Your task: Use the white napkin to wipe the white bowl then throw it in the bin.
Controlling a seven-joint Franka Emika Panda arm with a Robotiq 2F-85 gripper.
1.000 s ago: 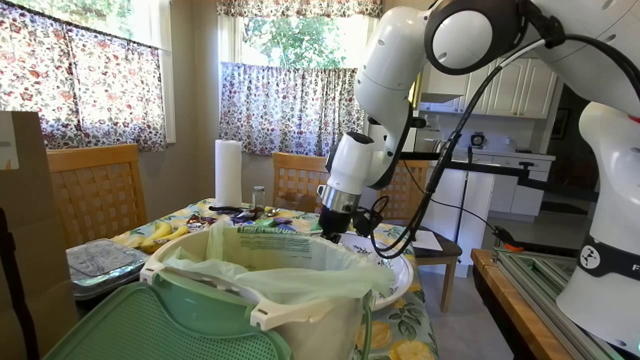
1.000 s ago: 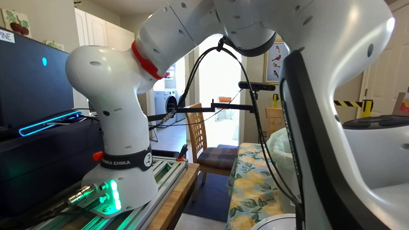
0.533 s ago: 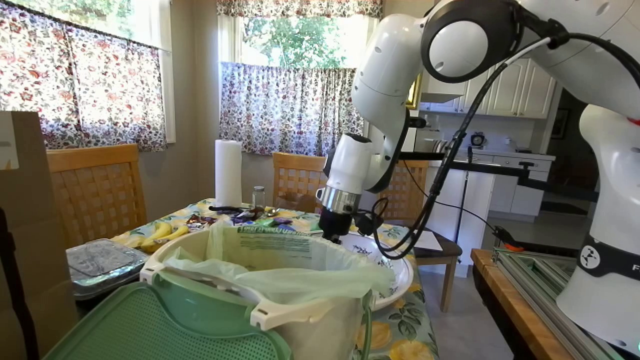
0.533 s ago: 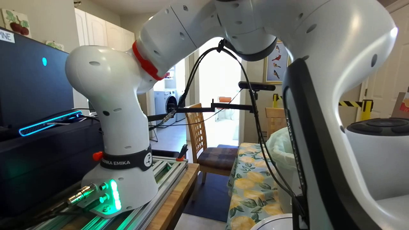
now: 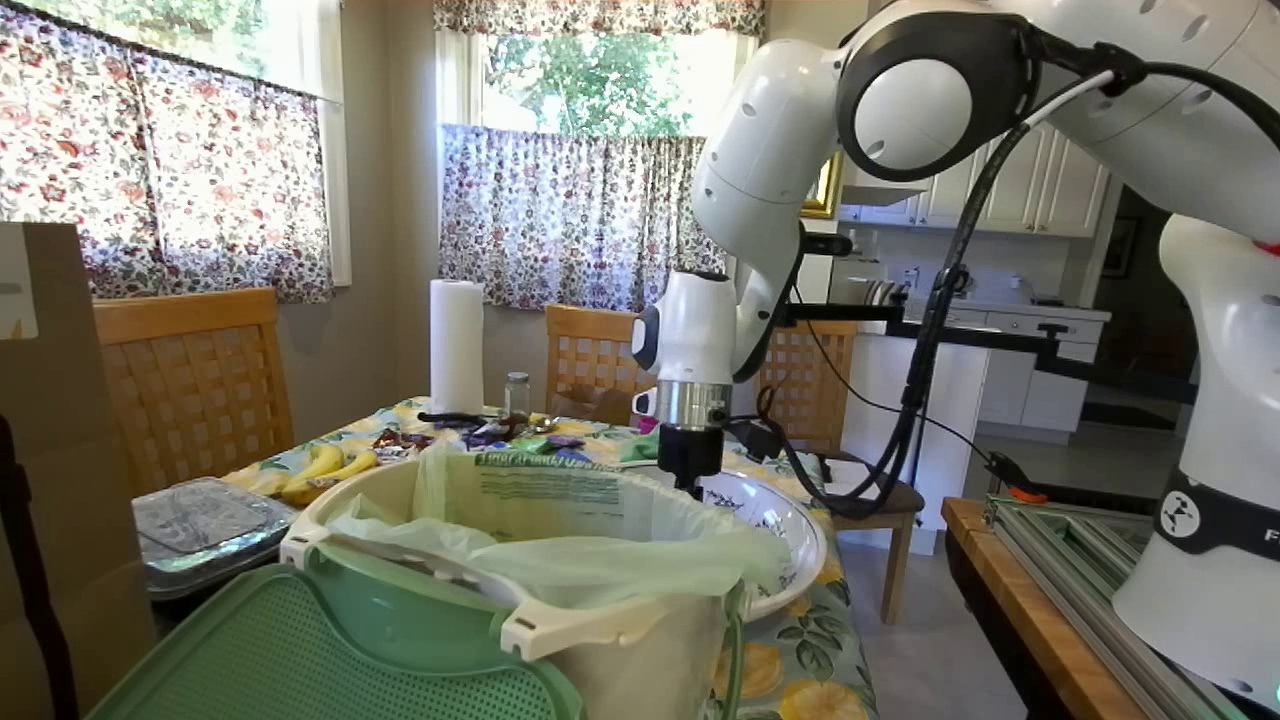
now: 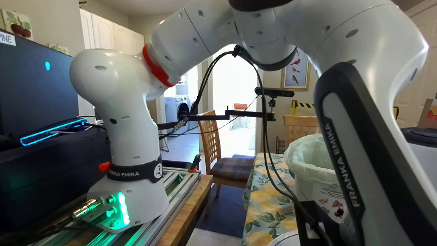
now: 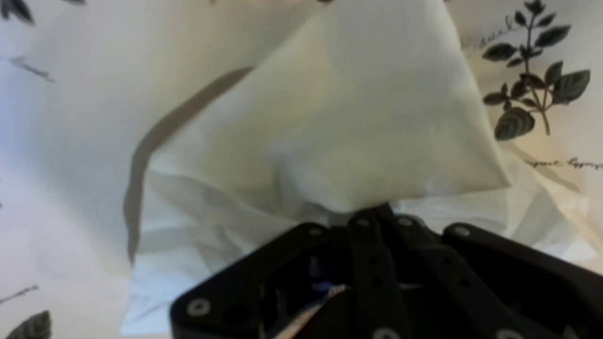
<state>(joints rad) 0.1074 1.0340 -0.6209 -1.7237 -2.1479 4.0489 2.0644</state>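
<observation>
The white bowl with dark herb prints (image 5: 790, 540) sits on the lemon-patterned tablecloth, partly hidden behind the bin. Part of its rim shows in an exterior view (image 6: 286, 239), and its printed inside fills the wrist view (image 7: 85, 122). My gripper (image 5: 690, 490) points down over the bowl's inside. In the wrist view its fingers (image 7: 379, 209) are close together on the crumpled white napkin (image 7: 358, 117), which spreads against the bowl's surface. The fingertips are partly hidden by the napkin. The bin with its pale bag (image 5: 640, 650) stands beside the bowl and also shows in an exterior view (image 6: 309, 181).
A green perforated lid (image 5: 340, 660) is in front of the bin. Bananas (image 5: 325, 475), a foil-covered tray (image 5: 210, 525), a paper towel roll (image 5: 457, 345) and a glass jar (image 5: 517, 395) are on the table. Chairs (image 5: 190, 370) stand around it. My arm's cable (image 6: 268, 160) hangs in a loop.
My gripper has moved right in an exterior view, over the bowl, and the wrist has turned from tilted to nearly upright. The forearm has swung, uncovering more of the bin.
</observation>
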